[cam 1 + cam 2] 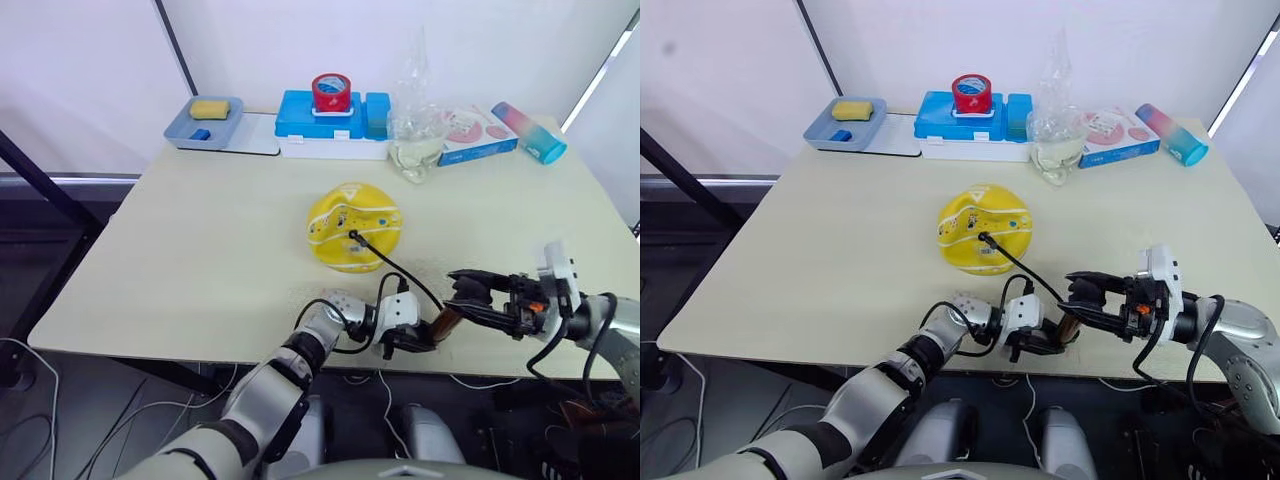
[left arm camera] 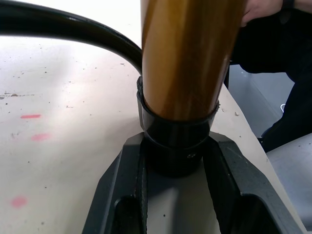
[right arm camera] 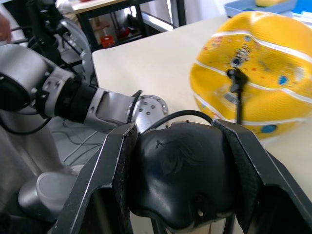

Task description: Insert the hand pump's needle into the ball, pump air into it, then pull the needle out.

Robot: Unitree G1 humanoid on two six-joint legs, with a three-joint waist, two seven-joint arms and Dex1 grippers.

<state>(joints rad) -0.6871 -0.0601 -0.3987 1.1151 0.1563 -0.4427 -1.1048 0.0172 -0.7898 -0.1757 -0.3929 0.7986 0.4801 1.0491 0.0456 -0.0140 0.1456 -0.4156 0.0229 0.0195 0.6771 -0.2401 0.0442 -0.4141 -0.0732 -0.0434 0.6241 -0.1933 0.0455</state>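
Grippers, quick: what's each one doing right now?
Left gripper: shut on the hand pump, at the barrel's black end cap.
Right gripper: shut on the pump's black handle.

Table [image 1: 180,250] left of ball [image 1: 352,228] seemingly open.

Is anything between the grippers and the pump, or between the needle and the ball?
Nothing visible. The left gripper is shut on the hand pump's black end cap, the right gripper on its handle. The needle's fitting already sits against the ball, with the hose running free across the table.
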